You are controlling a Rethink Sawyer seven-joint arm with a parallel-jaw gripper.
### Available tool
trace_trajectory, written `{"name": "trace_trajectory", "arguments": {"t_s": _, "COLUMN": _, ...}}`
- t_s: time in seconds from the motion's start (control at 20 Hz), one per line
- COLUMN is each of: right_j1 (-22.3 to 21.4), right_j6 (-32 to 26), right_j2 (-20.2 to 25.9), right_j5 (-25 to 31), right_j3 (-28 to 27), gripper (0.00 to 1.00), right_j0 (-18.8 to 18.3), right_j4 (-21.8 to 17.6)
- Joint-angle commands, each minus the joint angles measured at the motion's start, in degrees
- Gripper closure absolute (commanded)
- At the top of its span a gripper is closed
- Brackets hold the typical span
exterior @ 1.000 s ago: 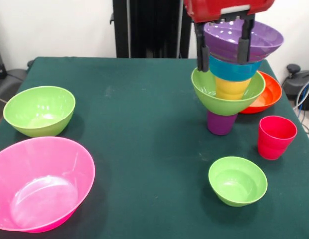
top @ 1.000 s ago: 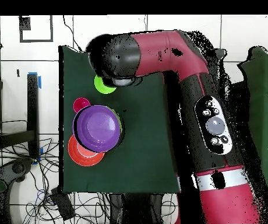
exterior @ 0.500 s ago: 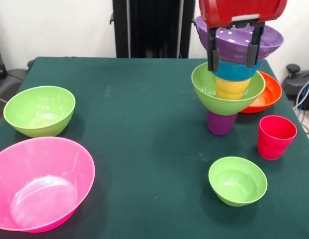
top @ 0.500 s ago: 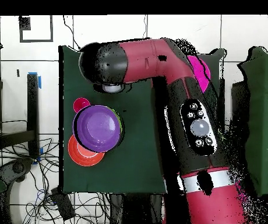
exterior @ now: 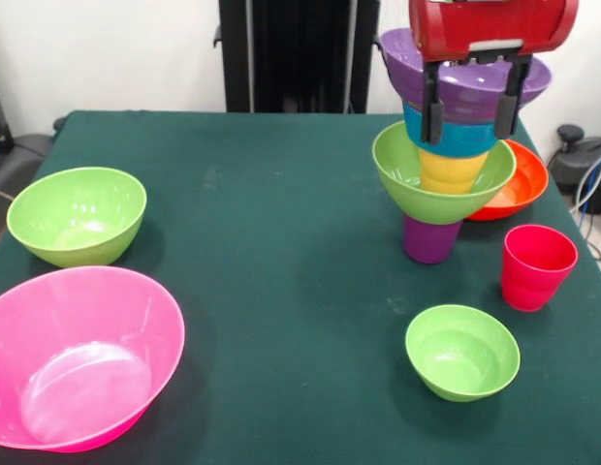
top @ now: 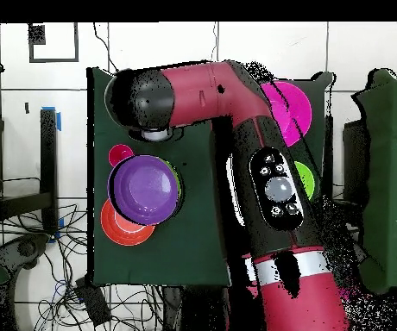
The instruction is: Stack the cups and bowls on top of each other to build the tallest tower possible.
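Observation:
The tower stands at the right in the front view: purple cup (exterior: 431,242) as base, then a lime green bowl (exterior: 407,184), a yellow-orange cup (exterior: 452,172), a blue bowl (exterior: 460,140) and a wide purple bowl (exterior: 402,53) on top. From overhead the purple bowl (top: 144,190) hides the rest. My gripper (exterior: 470,118) hangs open and empty on the camera side of the tower's top, its fingers (exterior: 431,116) apart and holding nothing. A red cup (exterior: 538,266) stands right of the tower, and also shows overhead (top: 120,156).
A wide orange-red bowl (exterior: 523,179) lies behind the tower. A small lime bowl (exterior: 462,351) sits near front right. A lime bowl (exterior: 78,215) and a large pink bowl (exterior: 78,358) are at the left. The arm (top: 236,95) crosses the table overhead.
My gripper has moved right and slightly down in the front view, still in front of the purple bowl, which stays on the tower. Overhead, the arm has swung left, uncovering the pink bowl.

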Motion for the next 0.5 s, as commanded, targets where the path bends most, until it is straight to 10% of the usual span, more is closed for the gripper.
{"name": "trace_trajectory", "arguments": {"t_s": 0.05, "right_j1": 4.41, "right_j6": 9.79, "right_j2": -3.80, "right_j5": -3.13, "right_j3": 4.24, "gripper": 0.00, "right_j0": 2.39, "right_j4": 1.03}}
{"name": "trace_trajectory", "arguments": {"t_s": 0.5, "right_j1": 6.54, "right_j6": 11.10, "right_j2": -6.55, "right_j5": -5.75, "right_j3": 4.05, "gripper": 0.00, "right_j0": 4.37, "right_j4": 1.19}}
